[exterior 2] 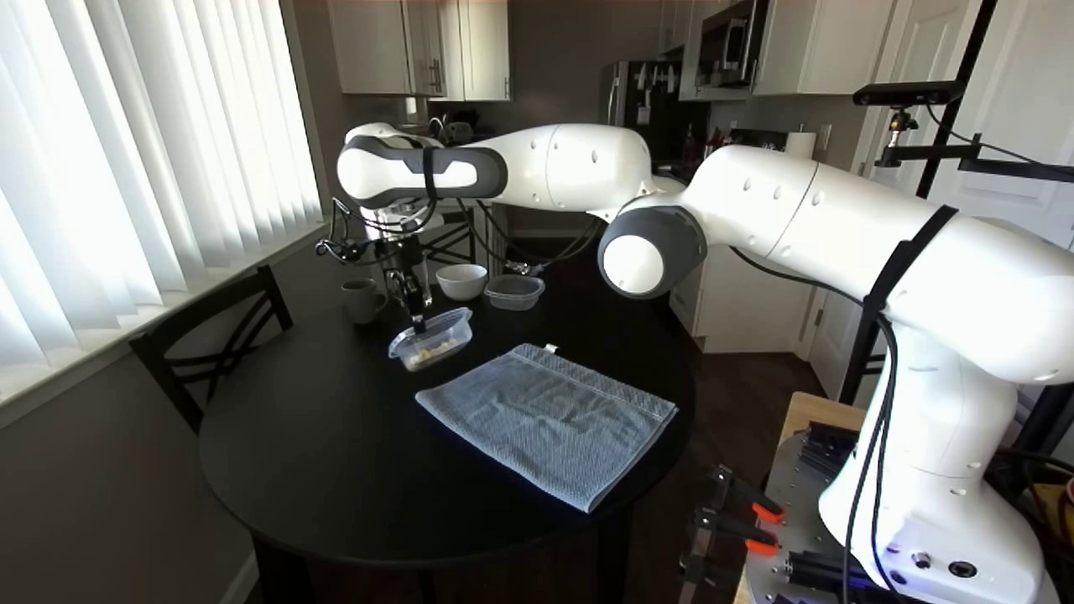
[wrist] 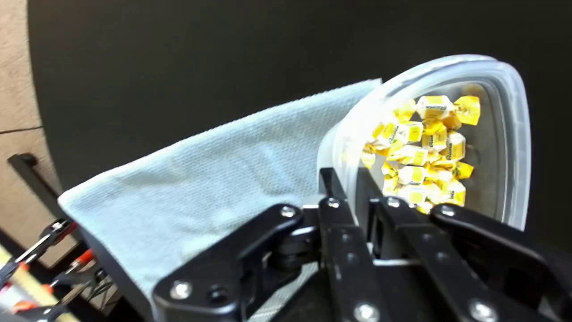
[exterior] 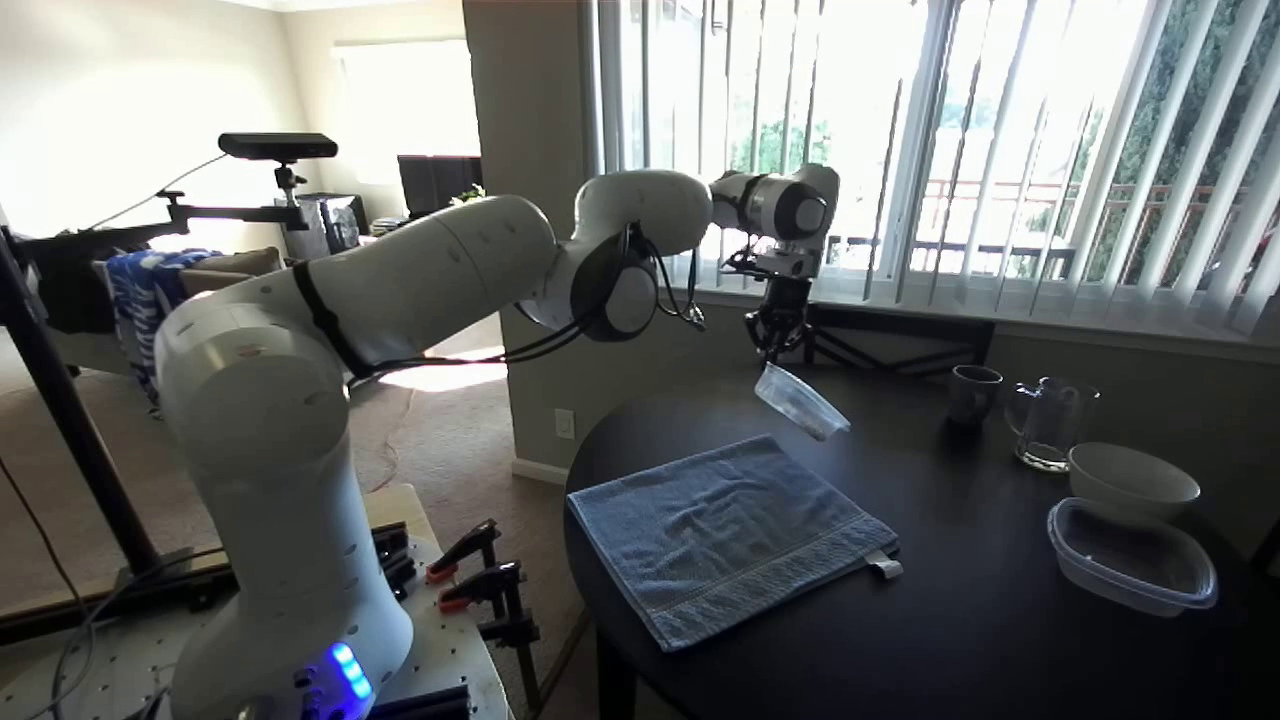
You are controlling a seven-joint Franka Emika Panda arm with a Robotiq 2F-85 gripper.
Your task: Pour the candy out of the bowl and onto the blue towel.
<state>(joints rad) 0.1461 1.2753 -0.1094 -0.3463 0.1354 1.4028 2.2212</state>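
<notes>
The clear plastic bowl hangs tilted above the table in both exterior views (exterior: 800, 402) (exterior 2: 430, 334), beside the far edge of the blue towel (exterior: 735, 530), which also shows in an exterior view (exterior 2: 554, 419). My gripper (exterior: 768, 356) is shut on the bowl's side wall from above, with one finger outside and one inside, as the wrist view (wrist: 348, 181) shows. The bowl's rim (wrist: 516, 134) is at the right there. Several yellow and white wrapped candies (wrist: 424, 154) lie inside it. The towel (wrist: 201, 179) lies flat, slightly wrinkled, with no candy visible on it. My fingers hide part of the bowl.
On the round dark table (exterior: 960, 620) stand a grey mug (exterior: 972, 395), a glass pitcher (exterior: 1048, 430), a white bowl (exterior: 1130, 480) and another clear container (exterior: 1130, 565). A black chair (exterior 2: 218, 352) stands by the window. Clamps (exterior: 490, 580) sit at my base.
</notes>
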